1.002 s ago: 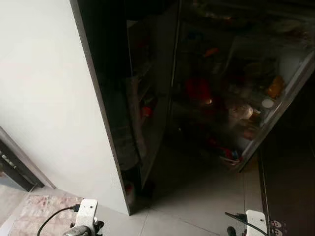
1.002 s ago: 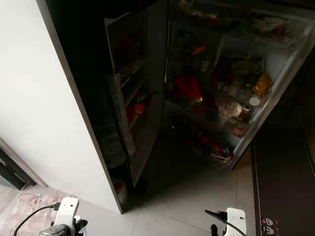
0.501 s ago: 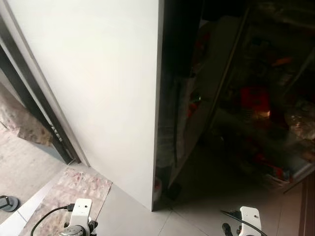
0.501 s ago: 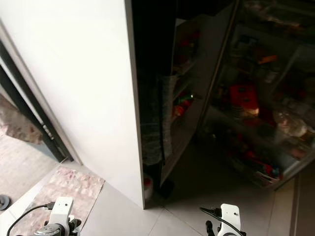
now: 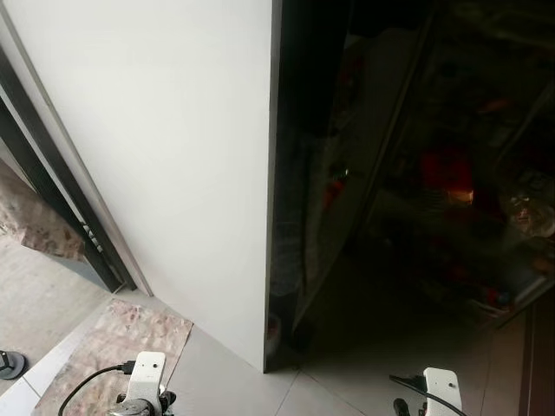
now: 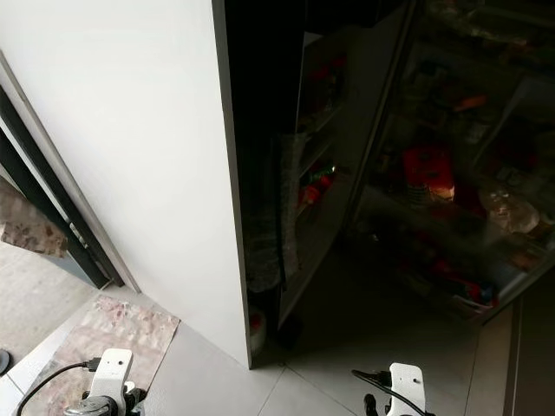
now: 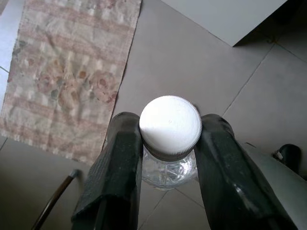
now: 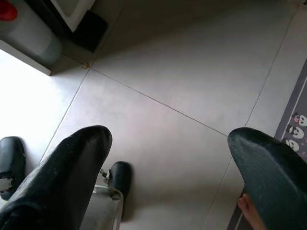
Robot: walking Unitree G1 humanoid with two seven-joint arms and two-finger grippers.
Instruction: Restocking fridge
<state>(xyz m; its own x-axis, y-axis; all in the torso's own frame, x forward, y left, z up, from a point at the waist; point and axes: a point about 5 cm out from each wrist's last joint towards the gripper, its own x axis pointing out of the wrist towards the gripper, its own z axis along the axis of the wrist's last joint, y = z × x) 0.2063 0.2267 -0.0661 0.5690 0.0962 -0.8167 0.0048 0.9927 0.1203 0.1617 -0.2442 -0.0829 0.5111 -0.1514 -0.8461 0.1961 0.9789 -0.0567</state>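
Between the earlier head pictures and now the whole scene has slid sideways, so the camera has turned: the white side panel (image 5: 165, 147) takes up the left and middle of the frame and the open fridge (image 6: 434, 173) has shifted to the right, its dim shelves of red packets and jars in the upper right. The left claw (image 7: 168, 158) is clamped on a clear bottle (image 7: 169, 170) just under its white cap (image 7: 170, 125), one black finger pressed to each side of the neck, with the cap end turned toward the wrist camera and the body hanging away toward the floor tiles and the patterned rug (image 7: 67, 72) below. The right claw (image 8: 168, 163) hangs low over bare tile with its fingers spread well apart and nothing between them. In the head view the left arm's wrist sits at the lower left, over the rug's edge, and the fridge opening lies ahead and to the right of it, past the dark edge of the door (image 6: 234, 173). The bottle likely has to travel up and rightward, across the body, though the empty right arm is nearer the shelves.
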